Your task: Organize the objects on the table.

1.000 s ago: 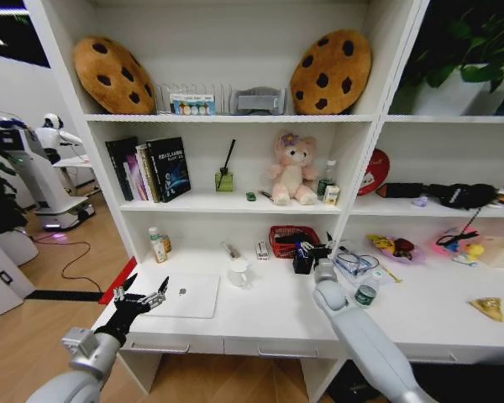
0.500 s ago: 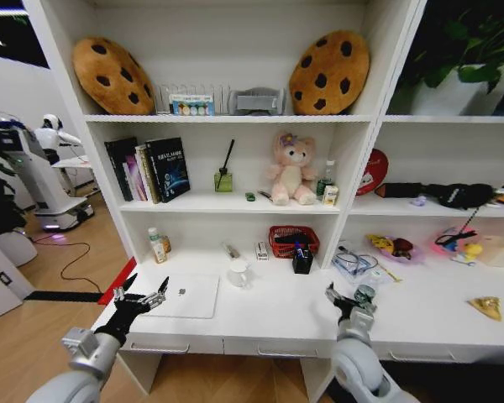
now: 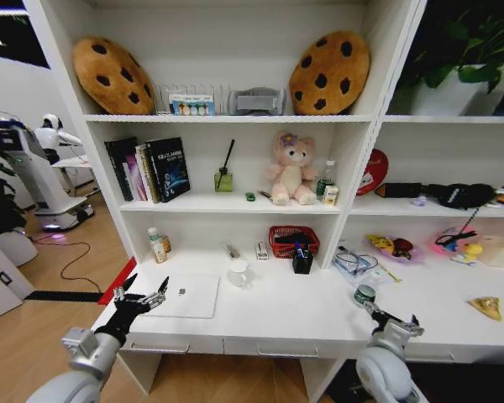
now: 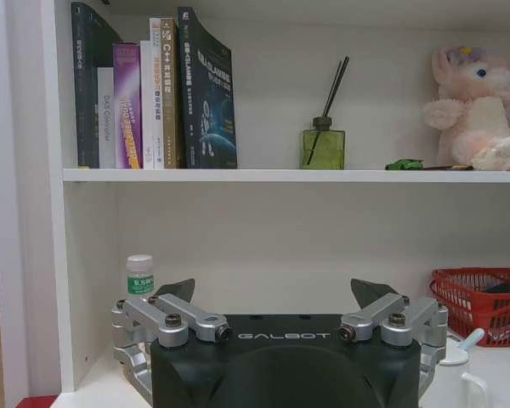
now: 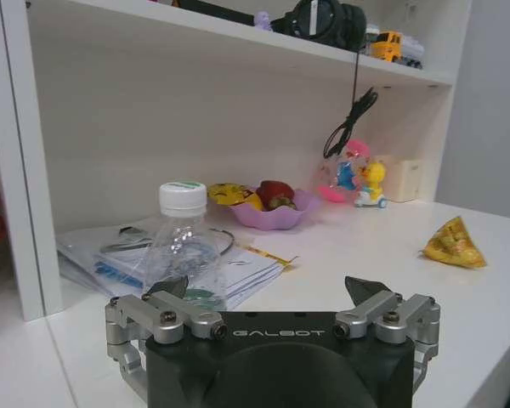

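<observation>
White shelving (image 3: 235, 201), wood floor (image 3: 67, 260), red mat (image 3: 118, 280)

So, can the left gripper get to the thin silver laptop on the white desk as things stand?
Probably yes: the left gripper hovers open at the edge of the thin silver laptop, with nothing between them; the white mug stands aside.

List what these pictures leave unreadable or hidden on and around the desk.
- Red mesh basket, head view: contents too small to name; cut off by the edge in the left wrist view.
- Laptop, head view: near corner hidden behind the open left end effector.
- Plastic bottle, right wrist view: base hidden by the open right end effector.
- Papers, head view: print too small to read.
</observation>
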